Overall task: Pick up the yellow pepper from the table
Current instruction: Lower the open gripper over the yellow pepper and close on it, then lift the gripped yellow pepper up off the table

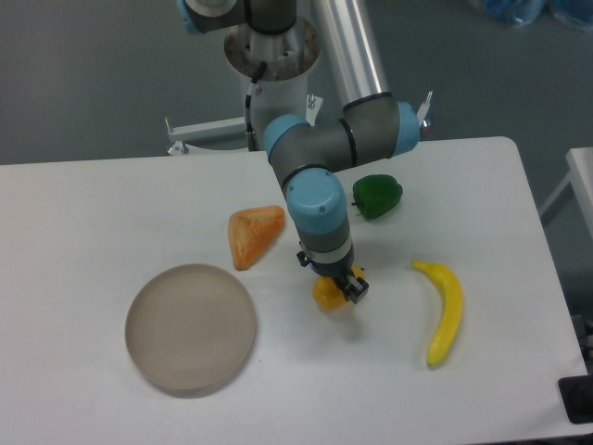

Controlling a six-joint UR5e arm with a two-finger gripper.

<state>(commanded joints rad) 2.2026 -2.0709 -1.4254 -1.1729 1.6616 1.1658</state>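
The robot arm [320,153] reaches down from the far side of the table [83,213] and points almost straight down. At its tip, the gripper [334,286] sits right on top of the yellow pepper [328,295]. The black fingers [353,288] are down around the pepper, one on each side, and they look pressed against it — but the arm hides most of the grip, so it cannot be told for sure that they are squeezing it tight. Only the lower part of the pepper shows under the gripper, and it is not clear whether it sits on the white top or is lifted a little.

The pepper is near the middle of the table, a bit to the right. To its left and a little farther back lies an orange wedge [254,235], well apart from it. A green pepper [377,196] sits farther back, on the right, just beside the arm. A long banana [445,311] lies to the right of the yellow pepper, not touching it. A round brown plate [191,328] rests on the near left part of the table — apart from everything else.
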